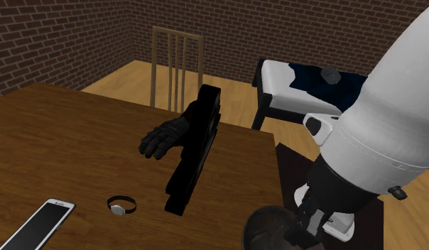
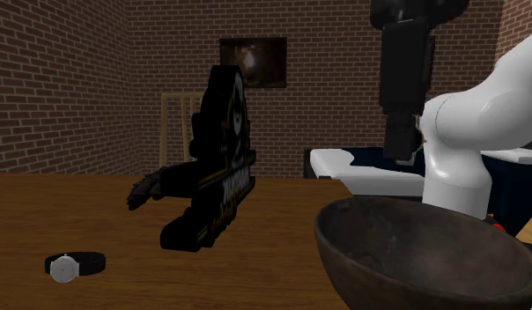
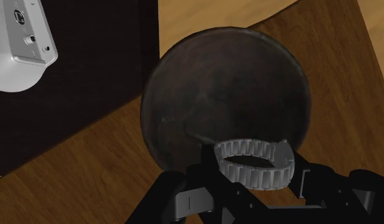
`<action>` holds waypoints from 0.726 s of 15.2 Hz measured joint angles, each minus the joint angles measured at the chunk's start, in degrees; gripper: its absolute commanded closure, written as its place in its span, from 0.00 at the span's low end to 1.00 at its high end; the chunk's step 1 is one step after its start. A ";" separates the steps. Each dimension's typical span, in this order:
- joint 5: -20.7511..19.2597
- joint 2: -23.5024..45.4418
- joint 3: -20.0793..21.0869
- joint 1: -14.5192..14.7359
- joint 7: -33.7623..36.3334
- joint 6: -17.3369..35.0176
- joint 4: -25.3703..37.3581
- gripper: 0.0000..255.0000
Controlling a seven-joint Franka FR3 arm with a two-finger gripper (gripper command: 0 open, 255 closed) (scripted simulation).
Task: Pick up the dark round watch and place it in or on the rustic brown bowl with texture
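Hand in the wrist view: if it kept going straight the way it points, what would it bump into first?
Most likely the dark bowl: the hand points into its hollow. The grey-banded watch it holds would probably touch the bowl's inside first, though the gap is hard to judge.

The counter point(image 1: 78, 135) is brown wood with visible grain, smooth; the bowl point(image 3: 226, 95) looks dark, matt and mottled; the link-band watch point(image 3: 254, 167) looks like grey metal; the walls point(image 1: 57, 35) are rough brick.
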 measured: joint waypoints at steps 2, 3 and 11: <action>0.82 0.29 1.25 0.21 0.55 1.17 -0.64 1.00; 1.19 0.40 1.72 0.29 0.55 1.90 -1.23 1.00; 3.89 1.90 5.33 0.48 -0.11 8.08 -5.75 1.00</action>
